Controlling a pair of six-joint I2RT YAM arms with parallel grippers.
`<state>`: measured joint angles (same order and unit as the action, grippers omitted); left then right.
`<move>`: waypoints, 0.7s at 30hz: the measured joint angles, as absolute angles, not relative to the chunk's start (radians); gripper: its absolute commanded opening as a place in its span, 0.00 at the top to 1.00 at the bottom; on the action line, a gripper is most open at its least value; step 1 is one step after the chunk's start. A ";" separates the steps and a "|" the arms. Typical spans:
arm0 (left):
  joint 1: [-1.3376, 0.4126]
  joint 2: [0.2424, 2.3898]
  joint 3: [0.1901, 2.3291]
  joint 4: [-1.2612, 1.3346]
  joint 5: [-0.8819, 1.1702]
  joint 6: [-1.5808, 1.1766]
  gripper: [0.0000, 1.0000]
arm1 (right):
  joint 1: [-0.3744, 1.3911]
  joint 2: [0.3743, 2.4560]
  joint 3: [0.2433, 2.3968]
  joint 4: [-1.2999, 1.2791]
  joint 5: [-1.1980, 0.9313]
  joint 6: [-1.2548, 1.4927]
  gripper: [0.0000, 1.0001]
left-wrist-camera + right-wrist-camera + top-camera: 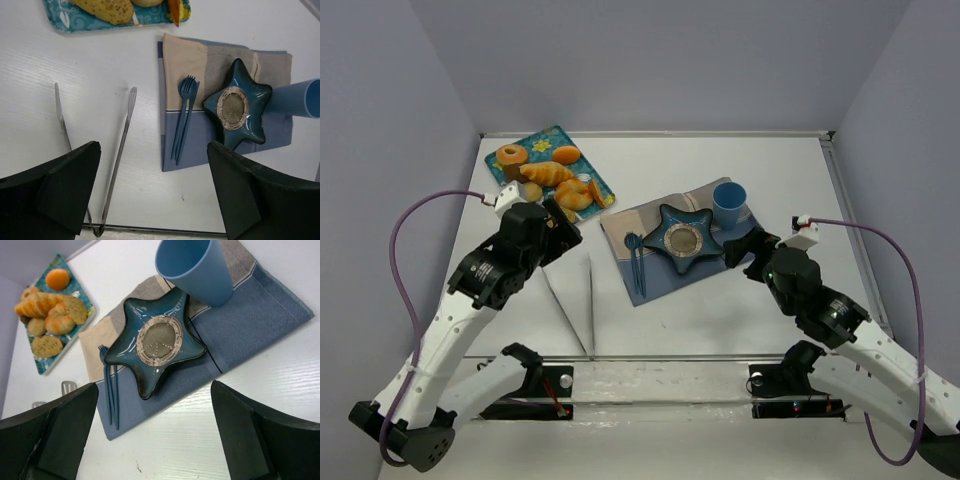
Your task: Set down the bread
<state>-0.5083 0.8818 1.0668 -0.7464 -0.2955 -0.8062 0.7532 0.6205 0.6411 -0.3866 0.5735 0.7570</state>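
The bread (pixel 548 175), a heap of golden rolls, a croissant and a ring-shaped bun, lies on a turquoise patterned rectangular tray (pixel 552 137) at the far left corner of the white tabletop (pixel 790 170). Just beside the tray's near edge hangs the left gripper (pixel 560 235), its black fingers (pixel 65 185) spread wide above a pair of metal tongs (pixel 121 145) that lies flat on the tabletop with its arms apart. Toward the middle of the tabletop sits a blue, beige and grey cloth placemat (pixel 655 280). On it rests a dark blue star-shaped ceramic plate (pixel 665 215), with a blue fork (pixel 186 86) and a second slim blue utensil to its left. A light blue plastic cup (pixel 729 197) stands on the placemat's far right corner. The right gripper (pixel 740 248) hovers just beside the plate's right side, fingers (pixel 250 435) likewise wide apart.
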 measured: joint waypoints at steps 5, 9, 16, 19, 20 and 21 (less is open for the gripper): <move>-0.508 0.927 1.044 -0.833 -0.267 -0.812 0.01 | 0.753 0.640 0.645 -0.425 0.567 0.756 0.00; -0.511 0.985 0.925 -0.870 -0.215 -0.817 0.01 | 0.753 0.628 0.642 -0.426 0.565 0.718 0.00; -0.589 0.998 0.768 -0.897 -0.124 -0.861 0.01 | 0.753 0.667 0.613 -0.418 0.545 0.656 0.00; -0.638 1.001 0.698 -0.854 -0.083 -0.902 0.01 | 0.753 0.705 0.612 -0.418 0.540 0.641 0.00; -0.653 1.005 0.678 -0.846 -0.073 -0.912 0.01 | 0.753 0.719 0.612 -0.417 0.537 0.637 0.00; -0.670 1.012 0.660 -0.840 -0.062 -0.923 0.01 | 0.753 0.732 0.612 -0.416 0.532 0.632 0.00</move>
